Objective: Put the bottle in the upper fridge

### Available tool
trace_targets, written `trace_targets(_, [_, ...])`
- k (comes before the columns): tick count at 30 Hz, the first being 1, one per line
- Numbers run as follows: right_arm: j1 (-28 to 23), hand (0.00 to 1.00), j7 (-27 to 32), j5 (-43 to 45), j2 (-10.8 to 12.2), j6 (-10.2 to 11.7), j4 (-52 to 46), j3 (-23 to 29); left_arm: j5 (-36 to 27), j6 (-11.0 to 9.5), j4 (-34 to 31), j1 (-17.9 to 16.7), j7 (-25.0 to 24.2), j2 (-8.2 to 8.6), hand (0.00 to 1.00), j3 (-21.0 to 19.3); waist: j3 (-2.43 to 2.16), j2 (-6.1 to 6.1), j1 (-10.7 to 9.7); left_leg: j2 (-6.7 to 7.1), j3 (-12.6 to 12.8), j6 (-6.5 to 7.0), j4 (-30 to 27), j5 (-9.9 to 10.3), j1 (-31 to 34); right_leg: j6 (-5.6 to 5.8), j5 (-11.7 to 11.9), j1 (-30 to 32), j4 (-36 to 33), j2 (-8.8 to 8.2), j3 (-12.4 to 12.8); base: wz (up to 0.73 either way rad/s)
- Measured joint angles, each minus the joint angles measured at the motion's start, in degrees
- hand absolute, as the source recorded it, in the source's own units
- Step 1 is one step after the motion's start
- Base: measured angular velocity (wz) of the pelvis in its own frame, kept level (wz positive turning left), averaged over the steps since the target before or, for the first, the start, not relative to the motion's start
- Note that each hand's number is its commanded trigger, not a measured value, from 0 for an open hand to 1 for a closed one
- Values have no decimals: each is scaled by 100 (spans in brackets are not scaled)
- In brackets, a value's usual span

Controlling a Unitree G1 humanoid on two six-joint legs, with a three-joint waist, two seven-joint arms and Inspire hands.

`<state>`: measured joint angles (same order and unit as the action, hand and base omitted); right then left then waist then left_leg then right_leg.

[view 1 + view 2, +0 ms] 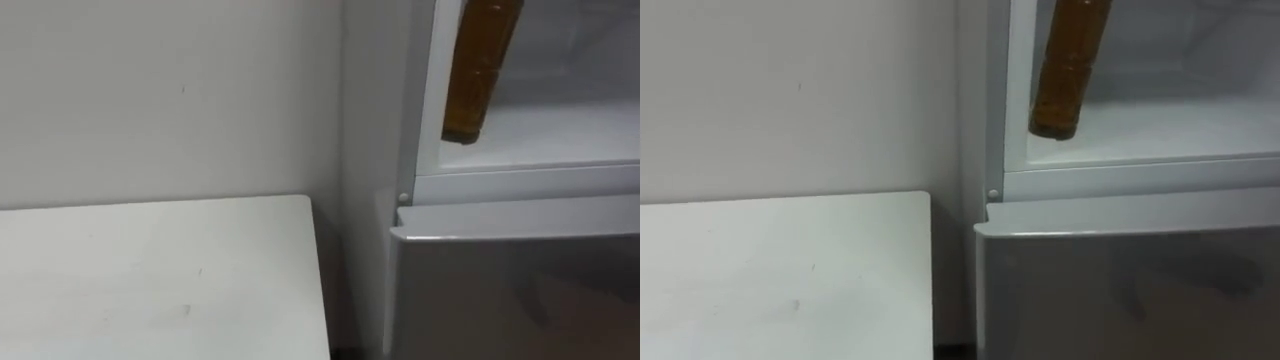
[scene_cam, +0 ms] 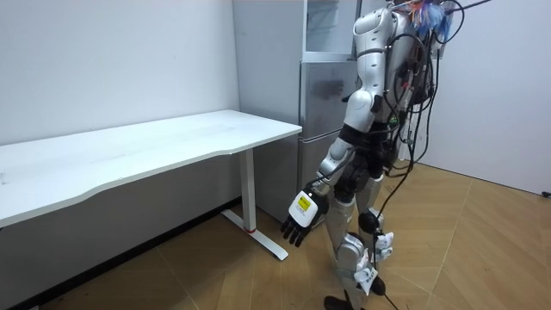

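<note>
Left hand (image 2: 301,222) is hanging slack at the robot's side, fingers loose, holding nothing. Bottle (image 1: 480,70) is hovering tilted at the upper fridge (image 1: 520,183) opening's left edge (can't tell what's gripping it). Set-down and release not yet done.

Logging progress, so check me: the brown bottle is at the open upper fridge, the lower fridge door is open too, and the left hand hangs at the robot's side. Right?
No: the lower fridge door is shut, as the right eye view shows. The rest stands: the brown bottle is at the open upper fridge and the left hand hangs at the robot's side.
</note>
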<state>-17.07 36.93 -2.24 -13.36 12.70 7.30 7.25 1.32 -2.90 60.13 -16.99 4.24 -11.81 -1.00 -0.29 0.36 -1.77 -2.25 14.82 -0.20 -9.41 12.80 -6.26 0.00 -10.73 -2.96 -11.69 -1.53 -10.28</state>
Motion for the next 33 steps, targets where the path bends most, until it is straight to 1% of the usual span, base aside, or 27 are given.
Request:
trace_targets(5, [-67,0,32,-143,27,36,794,-382,-80,-47,-28,-4,75,3,0,11,2,-13,-7,5,-3,-1,-2,-1,-34,0,0,-55,13,-2,4,0])
trace_targets(6, [-116,0,29,-184,39,37,968,-456,-83,-89,-45,-8,129,4,0,18,8,-22,-2,6,-4,-1,-4,-1,-40,0,0,-92,36,-3,17,4])
trace_targets(7, [-154,0,29,-192,40,37,1148,-548,-89,-128,-47,-20,190,3,0,24,4,-22,3,9,-5,-1,-9,0,-47,1,0,-110,109,-1,28,0])
trace_targets(9, [-175,0,-1,-187,64,40,1382,-654,-146,-131,-36,-20,253,3,0,59,6,-20,15,10,-14,-1,-11,0,-45,2,0,-106,106,-1,32,0])
trace_targets(11, [-146,0,-17,-177,81,72,1863,-748,-195,-133,-29,-25,285,3,0,77,11,-1,24,9,-19,0,-22,0,-44,1,0,-112,107,-2,11,2])
trace_targets(12, [-103,0,-20,-175,84,74,2327,-813,-197,-137,-21,-26,289,10,0,79,6,-1,40,10,-30,0,-21,0,-47,3,-1,-118,107,-5,-15,7])
trace_targets(13, [-85,0,-41,-178,97,42,2709,-856,-197,-139,2,-23,289,31,0,80,6,4,66,13,-61,0,-21,0,-48,3,-1,-116,107,-11,-42,8])
trace_targets(16, [-101,0,-145,-156,188,24,3296,-864,-189,-138,25,-35,284,91,0,81,1,44,57,14,-90,0,-23,0,-44,3,-2,-111,107,-17,-74,5])
trace_targets(20, [-97,0,-270,-147,227,26,3642,-892,-190,-139,24,-28,282,114,0,83,19,81,61,11,-94,0,-25,-1,-50,1,-7,-109,108,-15,-76,0])
trace_targets(24, [-84,0,-557,-167,227,23,3914,-982,-204,-201,14,32,228,118,0,136,26,35,64,16,-92,0,-27,-1,-34,9,-31,-112,94,-36,-81,0])
trace_targets(26, [-82,0,-786,-200,233,-5,4016,-1088,-190,-205,14,10,225,138,0,139,45,23,69,17,-87,0,-22,-1,-39,10,-31,-116,105,-33,-75,0])
trace_targets(30, [54,0,-1491,-211,319,-150,4446,-1170,-154,-197,24,8,150,187,0,191,64,-60,65,20,-107,0,-22,0,-25,10,-30,-111,127,-27,-97,1])
trace_targets(33, [176,0,-1948,-303,379,-247,4836,-1167,-97,-196,24,-23,131,185,0,218,62,-62,54,29,-144,0,-23,0,-22,10,-30,-125,119,-29,-114,5])
